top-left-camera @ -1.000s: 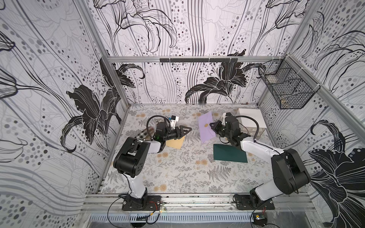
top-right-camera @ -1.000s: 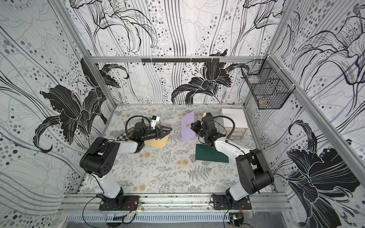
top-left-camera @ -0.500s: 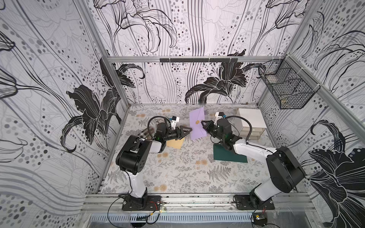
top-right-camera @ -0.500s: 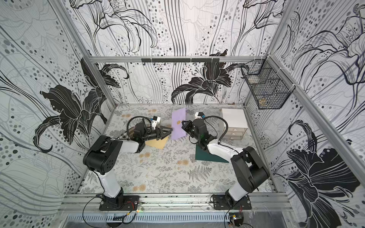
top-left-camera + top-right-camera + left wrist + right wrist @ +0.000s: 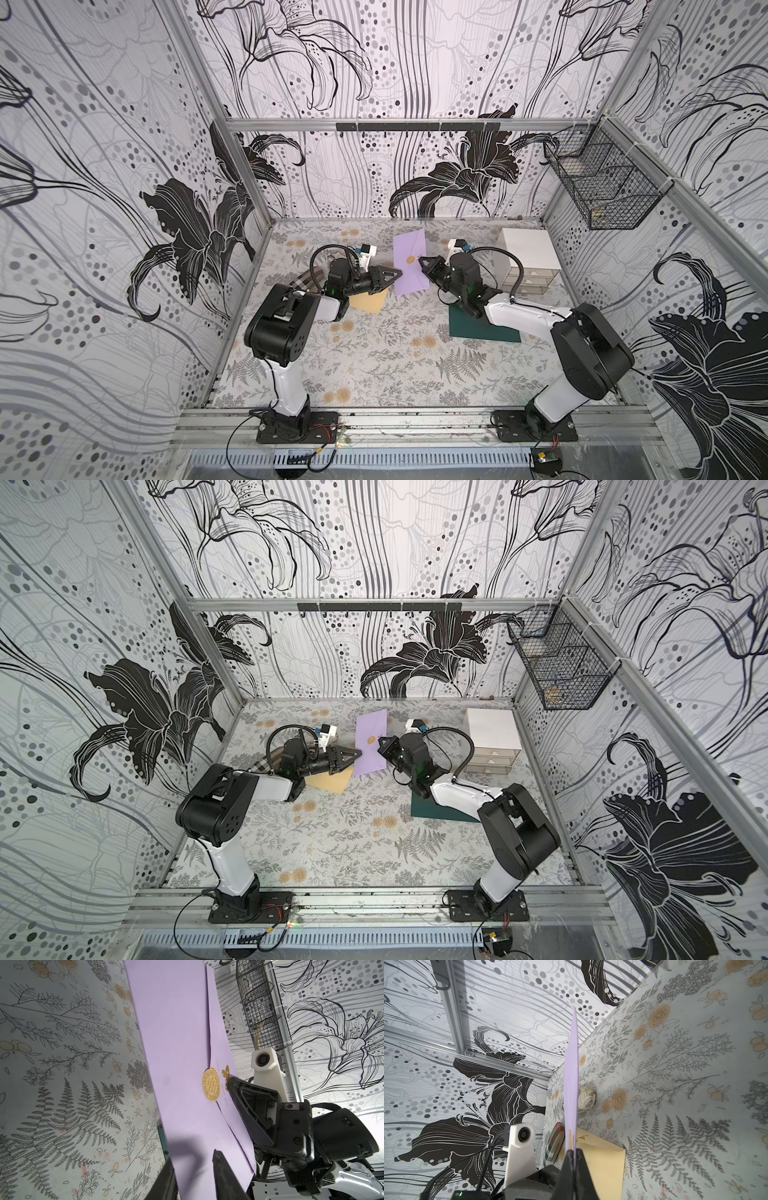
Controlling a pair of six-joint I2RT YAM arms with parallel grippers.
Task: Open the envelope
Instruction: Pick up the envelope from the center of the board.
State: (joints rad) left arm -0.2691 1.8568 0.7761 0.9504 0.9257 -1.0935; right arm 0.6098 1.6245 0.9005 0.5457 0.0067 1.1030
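A lilac envelope (image 5: pixel 409 266) (image 5: pixel 371 750) with a round gold seal (image 5: pixel 211 1086) on its flap stands upright above the table. My right gripper (image 5: pixel 422 261) (image 5: pixel 573 1152) is shut on its edge beside the seal, with the paper (image 5: pixel 572 1084) edge-on between the pads. My left gripper (image 5: pixel 399 272) (image 5: pixel 191 1155) reaches in from the opposite side. Its jaws are narrowed and straddle the envelope's (image 5: pixel 176 1064) lower corner. One finger (image 5: pixel 224 1178) is in front and casts a shadow on the paper. Another finger (image 5: pixel 166 1178) is behind, and a gap still shows.
A tan envelope (image 5: pixel 368 301) (image 5: pixel 602 1159) lies flat under the left arm, with a plaid item (image 5: pixel 309 278) beside it. A dark green envelope (image 5: pixel 478 328) lies under the right arm. A white drawer unit (image 5: pixel 525 257) stands at the back right, and a wire basket (image 5: pixel 602 187) hangs on the right wall.
My right gripper has carried the lilac envelope leftward to the left gripper. The left jaws have narrowed around the envelope's corner.
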